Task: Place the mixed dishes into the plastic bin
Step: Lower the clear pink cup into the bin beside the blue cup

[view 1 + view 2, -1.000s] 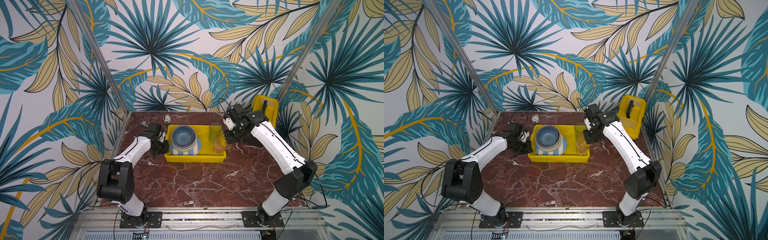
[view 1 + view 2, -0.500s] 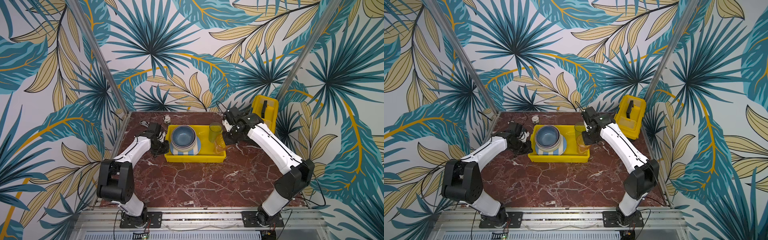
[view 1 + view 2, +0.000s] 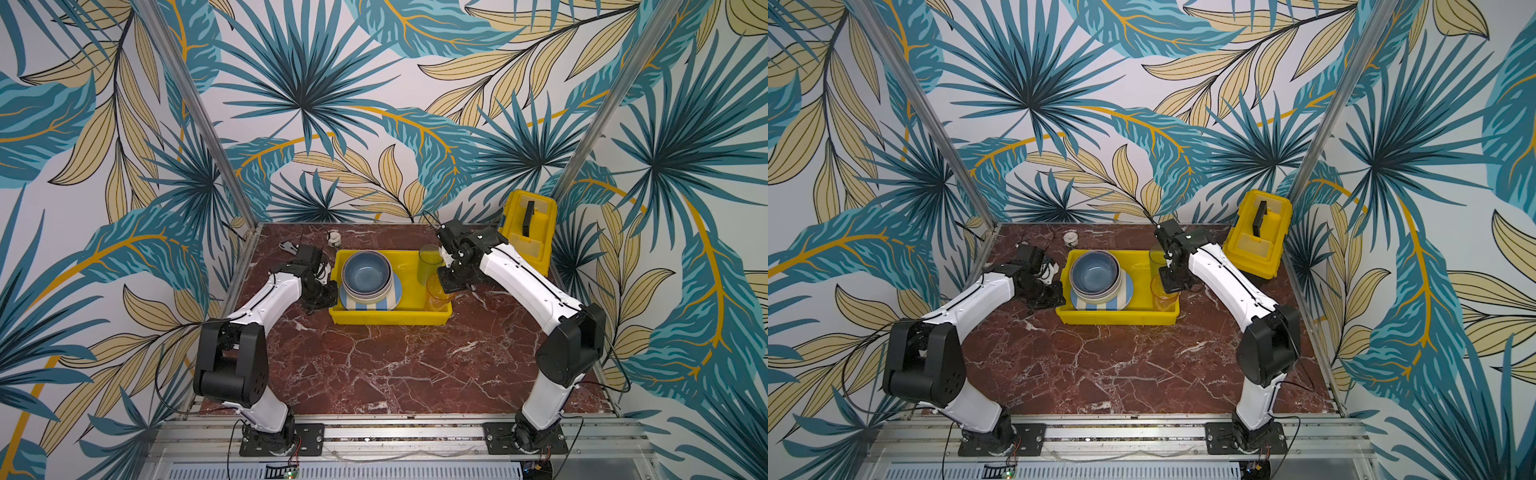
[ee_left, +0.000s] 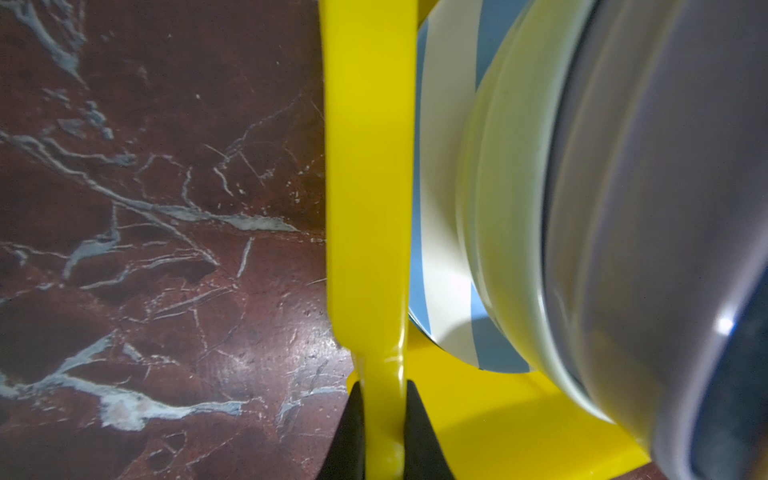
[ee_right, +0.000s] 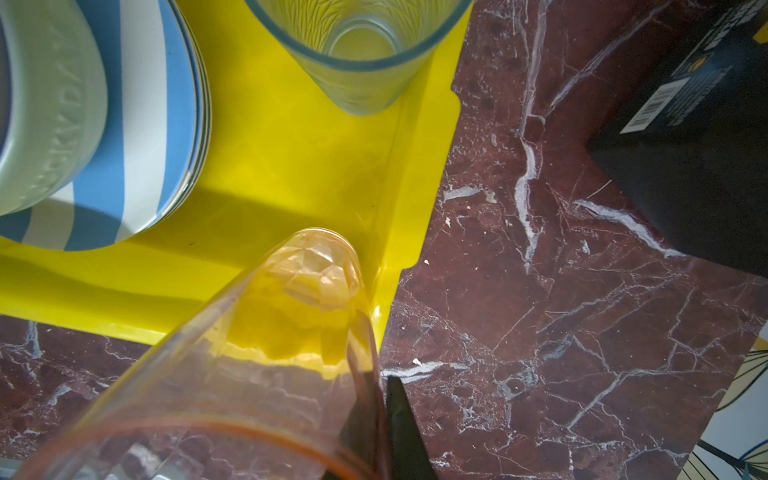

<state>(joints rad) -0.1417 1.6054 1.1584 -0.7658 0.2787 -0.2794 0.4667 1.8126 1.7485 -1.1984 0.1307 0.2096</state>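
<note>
The left gripper clamps the left rim of the yellow bin. Inside, a blue bowl tops stacked bowls on the striped plate. A clear tumbler stands in the far right corner. The right gripper pinches the wall of the orange-tinted tumbler, which is in the near right corner.

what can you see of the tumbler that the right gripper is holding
A clear, orange-tinted plastic tumbler, empty, with a faceted base and its mouth up. It is roughly upright, base down in the bin's near right corner. The right gripper is shut on its wall, one finger inside, one outside.
</note>
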